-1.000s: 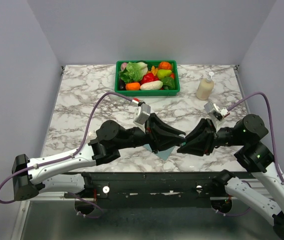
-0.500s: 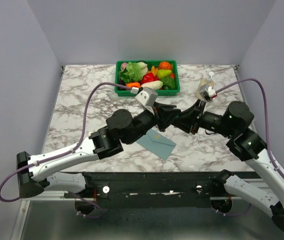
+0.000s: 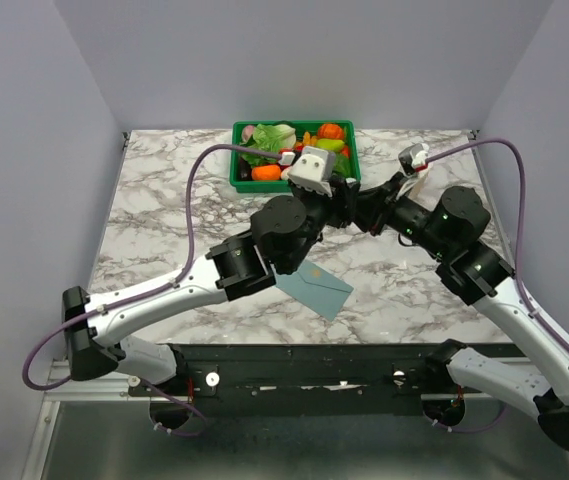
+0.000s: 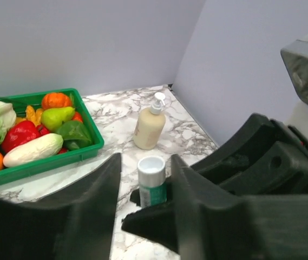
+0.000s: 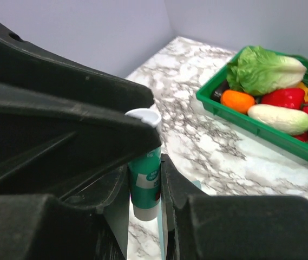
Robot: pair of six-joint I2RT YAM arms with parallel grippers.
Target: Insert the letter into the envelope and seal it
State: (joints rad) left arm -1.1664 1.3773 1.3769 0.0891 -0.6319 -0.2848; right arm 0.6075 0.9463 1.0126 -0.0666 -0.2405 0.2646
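Position has changed: a second ago both end effectors sat high over the envelope [image 3: 316,288], and they have since swung back toward the green basket [image 4: 40,165], meeting on a teal glue stick [image 4: 152,187]. My right end effector [image 5: 145,189] is clamped on the tube; the left end effector [image 4: 145,162] straddles its top, fingers apart. The envelope lies flat near the front of the worktop [image 3: 164,200], released. I see no loose letter, so I judge it tucked inside and sealing begun.

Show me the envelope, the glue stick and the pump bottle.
envelope [image 3: 316,290]: top external view, middle of its teal face.
glue stick [image 5: 145,181]: right wrist view, teal label.
pump bottle [image 4: 149,129]: left wrist view, cream body.
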